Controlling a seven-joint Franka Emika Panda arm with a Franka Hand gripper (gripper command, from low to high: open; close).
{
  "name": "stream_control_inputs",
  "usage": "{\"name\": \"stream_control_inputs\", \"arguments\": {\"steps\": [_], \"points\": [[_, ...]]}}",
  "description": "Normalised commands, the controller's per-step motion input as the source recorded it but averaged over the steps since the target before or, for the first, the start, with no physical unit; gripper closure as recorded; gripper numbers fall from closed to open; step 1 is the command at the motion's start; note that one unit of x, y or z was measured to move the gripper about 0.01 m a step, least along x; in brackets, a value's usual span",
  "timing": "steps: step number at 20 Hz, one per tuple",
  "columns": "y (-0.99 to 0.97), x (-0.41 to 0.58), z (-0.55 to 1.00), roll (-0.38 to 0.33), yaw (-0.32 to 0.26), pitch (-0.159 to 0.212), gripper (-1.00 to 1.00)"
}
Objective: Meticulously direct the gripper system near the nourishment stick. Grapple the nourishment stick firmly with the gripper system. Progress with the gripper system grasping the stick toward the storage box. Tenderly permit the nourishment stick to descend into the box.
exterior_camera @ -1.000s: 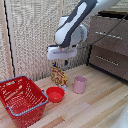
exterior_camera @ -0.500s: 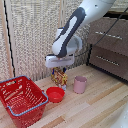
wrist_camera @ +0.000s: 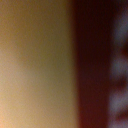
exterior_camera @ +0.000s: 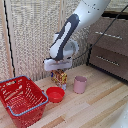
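Note:
The nourishment stick (exterior_camera: 60,79), a small yellow-orange packet with red and multicolour print, stands upright on the wooden table near the slatted wall. The gripper system (exterior_camera: 59,73), a white block with short dark fingers, hangs directly over it, fingertips down past the packet's top edge. The fingers are open, not closed on the packet. The storage box (exterior_camera: 15,86), a red latticed basket with a blue-grey rim handle, sits at the exterior view's left, apart from the packet. The wrist view is fully blurred, showing only a yellow-orange surface (wrist_camera: 35,65) and a dark red band very close.
A small red bowl (exterior_camera: 55,94) lies on the table between the basket and a pink cup (exterior_camera: 80,84), just in front of the packet. A dark drawer cabinet (exterior_camera: 110,47) stands at the exterior view's right. A slatted wall runs behind the packet.
The arm has come down and shifted slightly toward the exterior view's left, bringing the fingertips from above the packet to below its top edge. The packet, bowl, cup and basket have not moved.

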Motion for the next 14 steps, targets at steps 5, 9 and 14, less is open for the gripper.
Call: {"name": "stream_control_inputs", "arguments": {"steps": [5,9,14], "points": [[0.0,0.006,0.12,-0.002,-0.041,-0.011,1.0],[0.0,0.006,0.29,0.007,-0.032,0.005,1.0],[0.0,0.018,0.4,0.034,0.0,0.051,1.0]]}}
